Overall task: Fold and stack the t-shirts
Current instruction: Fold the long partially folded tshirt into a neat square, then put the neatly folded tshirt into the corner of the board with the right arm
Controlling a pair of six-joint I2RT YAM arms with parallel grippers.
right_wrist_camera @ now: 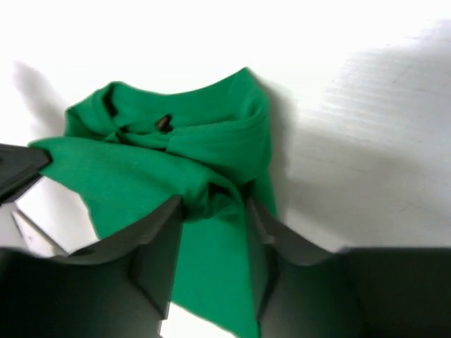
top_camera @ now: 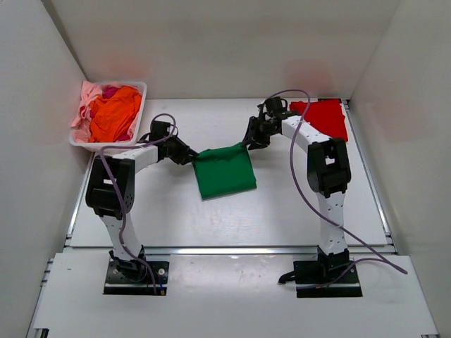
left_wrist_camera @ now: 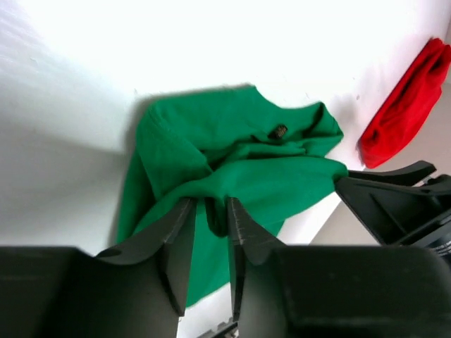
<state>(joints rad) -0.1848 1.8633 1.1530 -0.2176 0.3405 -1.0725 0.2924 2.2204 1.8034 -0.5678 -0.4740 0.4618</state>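
A dark green t-shirt (top_camera: 224,173) lies folded between both grippers on the middle of the table. My left gripper (top_camera: 192,155) is opening at its left top corner; the left wrist view shows the green cloth (left_wrist_camera: 239,162) between the fingers. My right gripper (top_camera: 246,144) is opening at its right top corner; the right wrist view shows the green cloth (right_wrist_camera: 176,176) bunched between the fingers. A folded red t-shirt (top_camera: 324,117) lies at the back right and shows in the left wrist view (left_wrist_camera: 409,105). Orange (top_camera: 115,113), pink (top_camera: 86,101) and magenta (top_camera: 110,91) shirts lie in the basket.
A white plastic basket (top_camera: 140,113) stands at the back left corner. White walls close in the table at the left, back and right. The arms' cables loop above the table.
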